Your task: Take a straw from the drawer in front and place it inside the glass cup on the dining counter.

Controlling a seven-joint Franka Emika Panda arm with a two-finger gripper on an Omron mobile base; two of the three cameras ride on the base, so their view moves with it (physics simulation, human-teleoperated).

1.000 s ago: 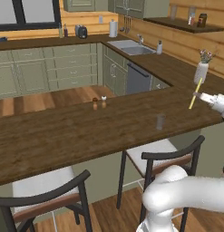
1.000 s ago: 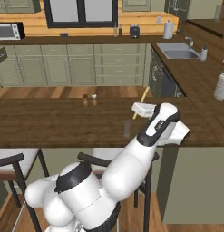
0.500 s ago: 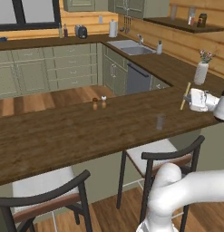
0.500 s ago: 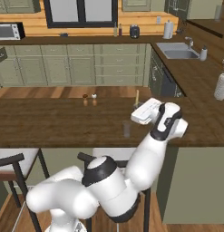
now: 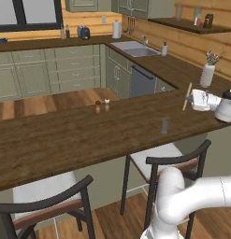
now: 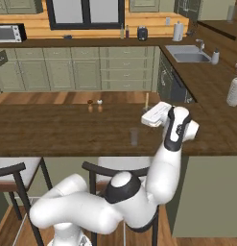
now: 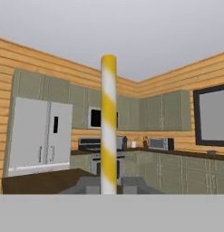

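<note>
My gripper (image 5: 191, 99) is shut on the straw (image 5: 187, 96), a thin pale yellow stick held nearly upright above the dining counter (image 5: 65, 140). In the hand view the straw (image 7: 109, 122) looks yellow and white striped and rises from between the dark fingertips (image 7: 88, 186). The glass cup (image 5: 165, 125) stands upright on the counter, below and to the left of the straw. From the right base view the straw (image 6: 147, 102) is just right of and beyond the cup (image 6: 134, 136), and the gripper (image 6: 149, 114) is higher than the cup's rim. The drawer is out of view.
Two small shakers (image 5: 102, 107) stand at the far edge of the counter. Black-framed chairs (image 5: 177, 161) sit under its near edge. A white vase (image 5: 207, 74) stands on the worktop to the right, and the sink (image 5: 135, 48) lies further back.
The gripper has carried the straw a little to the left over the counter, closer to the cup. The hand has turned and the straw stands more upright.
</note>
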